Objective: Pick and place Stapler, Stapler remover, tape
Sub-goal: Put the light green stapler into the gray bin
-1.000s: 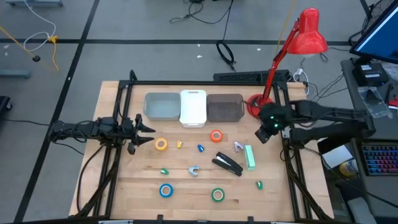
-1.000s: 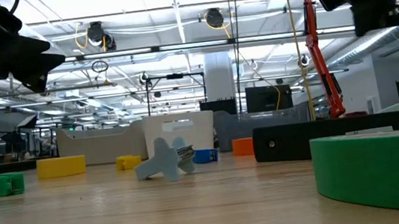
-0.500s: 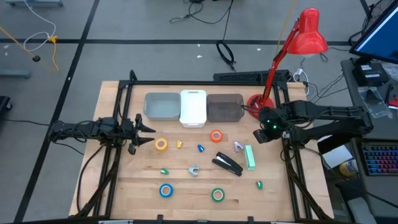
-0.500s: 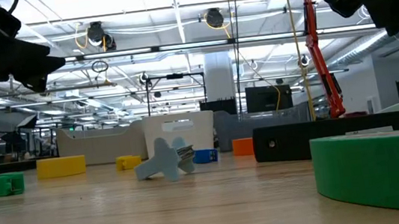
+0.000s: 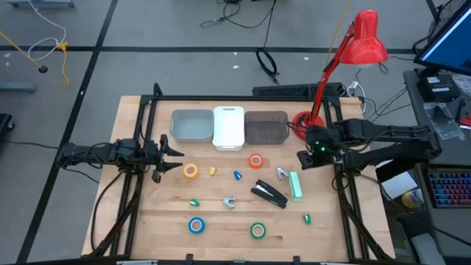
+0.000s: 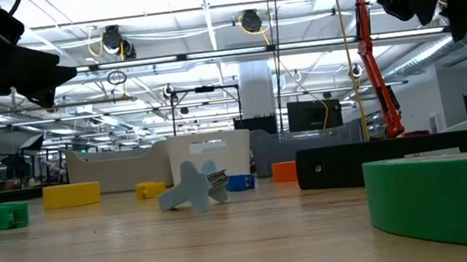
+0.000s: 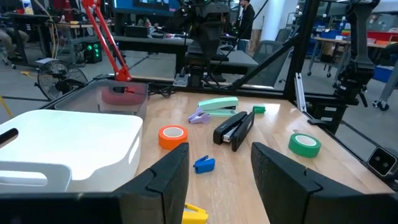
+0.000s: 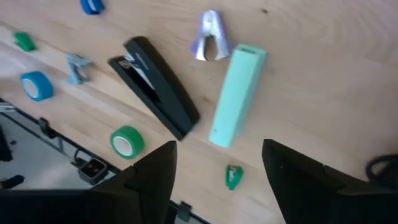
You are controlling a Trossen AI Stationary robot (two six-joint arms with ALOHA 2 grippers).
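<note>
The black stapler (image 5: 270, 193) lies flat on the wooden table, right of centre, next to a mint-green stapler (image 5: 296, 185). A silvery-lilac stapler remover (image 5: 282, 174) rests just beyond them. Tape rolls lie flat: orange (image 5: 255, 160), yellow (image 5: 190, 171), blue (image 5: 196, 225) and green (image 5: 257, 231). My right gripper (image 8: 219, 155) hangs open above the table's right side, slanting down over the staplers, with nothing between its fingers. My left gripper (image 7: 219, 163) waits open and level at the table's left edge.
Three trays stand in a row at the far side: grey-blue (image 5: 190, 125), white (image 5: 228, 126), dark grey (image 5: 265, 126). A grey stapler remover (image 5: 229, 202) and small blue, yellow and green clips lie scattered. A red lamp (image 5: 353, 51) stands at the far right corner.
My right gripper has rolled about its own axis high over the table's right side, shifted slightly toward the table's left, and opened. Nothing on the table has moved.
</note>
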